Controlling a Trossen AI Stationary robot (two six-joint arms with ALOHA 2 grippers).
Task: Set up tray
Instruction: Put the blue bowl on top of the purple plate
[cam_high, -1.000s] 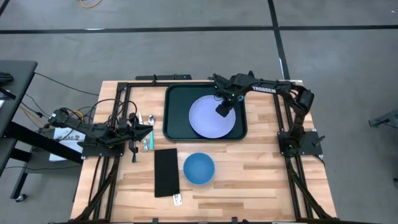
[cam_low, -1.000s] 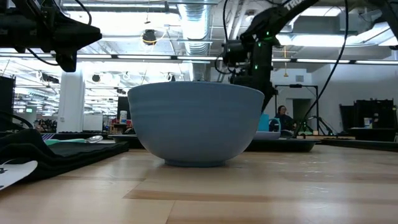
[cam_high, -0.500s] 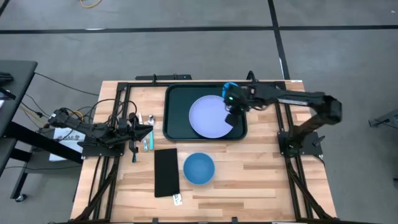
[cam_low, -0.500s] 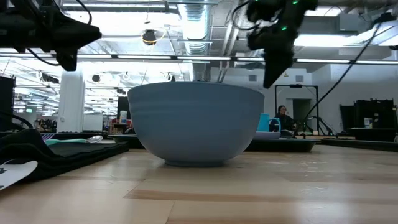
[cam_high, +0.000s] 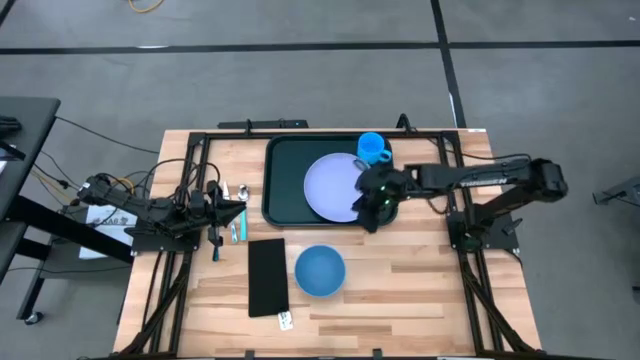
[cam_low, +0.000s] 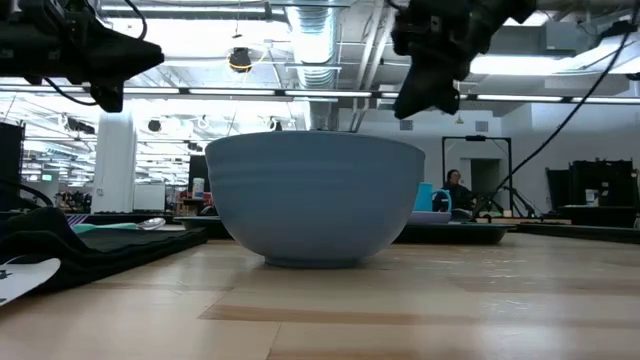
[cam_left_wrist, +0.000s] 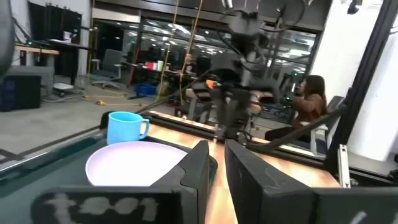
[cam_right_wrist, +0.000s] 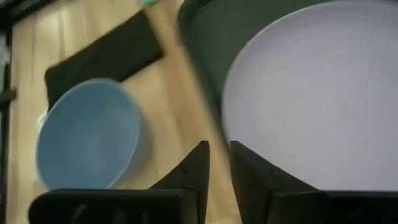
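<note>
Nearest the front edge of the wooden table (cam_high: 420, 290), a blue bowl (cam_high: 320, 271) stands upright, with a flat black napkin (cam_high: 267, 276) lying just beside it and a small white card (cam_high: 285, 320) at the napkin's near end. In the low view the bowl (cam_low: 314, 198) fills the middle of the picture, the dark napkin (cam_low: 60, 250) lying off to one side. Farther back sits the tray (cam_high: 282, 180), dark with a raised rim, on the far half of the table; a lavender plate (cam_high: 333, 187) lies inside it, and a blue mug (cam_high: 373, 149) stands upright at its far right corner. The right gripper (cam_high: 373, 212) hangs over the tray's near right edge, by the plate's rim; its own wrist view shows its two dark fingers (cam_right_wrist: 198, 169) nearly together with only a narrow gap between them and nothing held, looking down on the plate (cam_right_wrist: 311, 93), the tray rim (cam_right_wrist: 199, 56), the bowl (cam_right_wrist: 87, 134) and the napkin (cam_right_wrist: 102, 59). The left gripper (cam_high: 236, 214) waits at the table's left side beside a spoon (cam_high: 227, 193) and a teal-handled utensil (cam_high: 238, 231); its fingers (cam_left_wrist: 196, 177) also stand close together, empty. Beyond the table a person (cam_left_wrist: 309, 102) sits in the room.
</note>
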